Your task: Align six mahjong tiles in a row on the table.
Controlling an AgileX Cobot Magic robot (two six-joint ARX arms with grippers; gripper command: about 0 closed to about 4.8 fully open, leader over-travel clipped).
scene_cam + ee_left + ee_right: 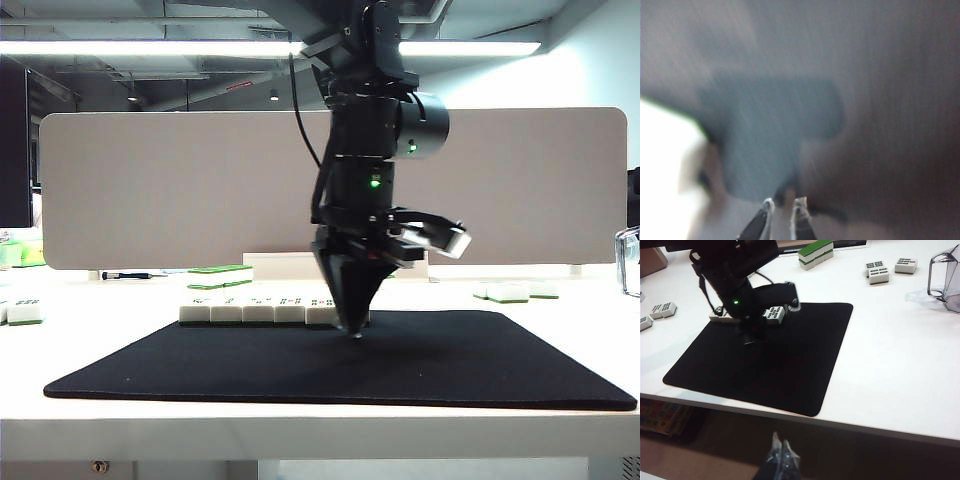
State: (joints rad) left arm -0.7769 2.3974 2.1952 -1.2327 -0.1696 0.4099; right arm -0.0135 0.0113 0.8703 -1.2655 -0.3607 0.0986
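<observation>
White tiles sit in a row [258, 312] along the far edge of the black mat [420, 365], and from the front I count five side by side, faces up, with the left gripper [355, 330] blocking whatever lies at the row's right end. Whether a sixth tile is there I cannot tell. From the right arm's camera, one tile of the row [775, 314] peeks out beside the arm and another sliver shows on its other side.

The left gripper points straight down, its tips pinched together and touching or just above the mat at the row's right end. It grips nothing that I can see. Its own camera gives only blur, with the two fingertips [764, 206] close together.

The right gripper [780, 449] hangs off the near edge of the table [900, 365], well apart from the tiles, its tips together and holding nothing.

Elsewhere on the table: a green-topped stack [816, 251] beyond the mat, three loose tiles [890, 269] to its right, at least three more tiles [657, 314] off the mat's left side, and one clear plastic jug [946, 272] far right. One grey divider panel [180, 185] stands behind.
</observation>
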